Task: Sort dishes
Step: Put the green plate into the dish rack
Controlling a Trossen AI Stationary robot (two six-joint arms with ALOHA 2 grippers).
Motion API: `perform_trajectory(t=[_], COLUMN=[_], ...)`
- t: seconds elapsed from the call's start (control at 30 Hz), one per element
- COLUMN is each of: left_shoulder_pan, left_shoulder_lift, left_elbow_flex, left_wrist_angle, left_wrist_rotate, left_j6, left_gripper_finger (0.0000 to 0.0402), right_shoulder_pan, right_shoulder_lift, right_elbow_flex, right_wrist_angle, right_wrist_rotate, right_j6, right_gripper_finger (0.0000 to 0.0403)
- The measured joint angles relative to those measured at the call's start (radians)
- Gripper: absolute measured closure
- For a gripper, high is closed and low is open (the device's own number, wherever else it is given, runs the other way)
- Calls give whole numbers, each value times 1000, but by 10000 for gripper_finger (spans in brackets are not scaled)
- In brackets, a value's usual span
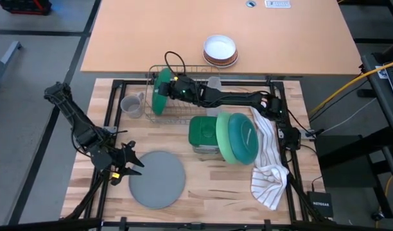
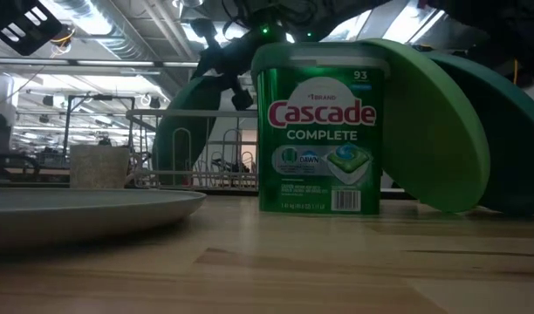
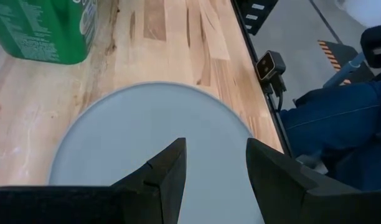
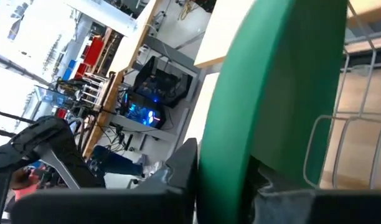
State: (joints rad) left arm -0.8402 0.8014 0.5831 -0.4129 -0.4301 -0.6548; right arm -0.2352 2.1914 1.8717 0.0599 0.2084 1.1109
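My right gripper point(image 1: 165, 90) is shut on a dark green plate point(image 1: 160, 92) standing on edge in the wire dish rack point(image 1: 183, 96). A grey plate point(image 1: 157, 178) lies flat on the table at the near left. My left gripper point(image 1: 129, 162) is open just left of it, over its rim in the left wrist view point(image 3: 215, 165), touching nothing. A light green plate point(image 1: 225, 138) and a teal plate point(image 1: 244, 137) lean against a green Cascade tub point(image 1: 203, 135). A small grey mug point(image 1: 133, 105) stands left of the rack. My right gripper pinches the dark green plate's rim point(image 4: 231, 155) between its two fingers, one on each face. The fingers come level from the table's right side. The plate stands upright on edge among the rack's wires point(image 4: 324, 146).
A white striped towel point(image 1: 268, 163) lies at the table's right. A white bowl stacked on brown-rimmed ones point(image 1: 220, 50) sits on the far tabletop. A person's legs in blue show beyond the table's edge in the left wrist view point(image 3: 340, 124).
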Motion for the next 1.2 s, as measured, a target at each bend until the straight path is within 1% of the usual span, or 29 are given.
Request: perform_trajectory(t=[0.13,0.3,0.43,0.53,0.67,0.77,0.93,1.2], left_shoulder_pan=[0,0,0,0,0,0,0,0], left_shoulder_lift=[0,0,0,0,0,0,0,0], left_elbow_flex=[0,0,0,0,-1,-1,-1,-1], left_wrist_angle=[-3,-7,-9,-17,-20,-19,-18,-18], left_wrist_rotate=[0,0,0,0,0,0,-14,-31], left_j6=[5,7,7,6,3,2,1,12], left_gripper_finger=[247,247,247,247,247,247,247,247], right_shoulder_pan=[0,0,-1,-1,-1,-1,-1,-1], right_shoulder_lift=[0,0,0,0,0,0,0,0], right_elbow_flex=[0,0,0,0,0,0,0,0], right_wrist_angle=[20,30,46,53,91,142,205,202], right_wrist_rotate=[-29,-66,-125,-166,-194,-190,-146,-139], right_j6=[-50,-51,-51,-46,-43,-43,-42,-42], right_gripper_finger=[317,286,264,251,242,240,240,239])
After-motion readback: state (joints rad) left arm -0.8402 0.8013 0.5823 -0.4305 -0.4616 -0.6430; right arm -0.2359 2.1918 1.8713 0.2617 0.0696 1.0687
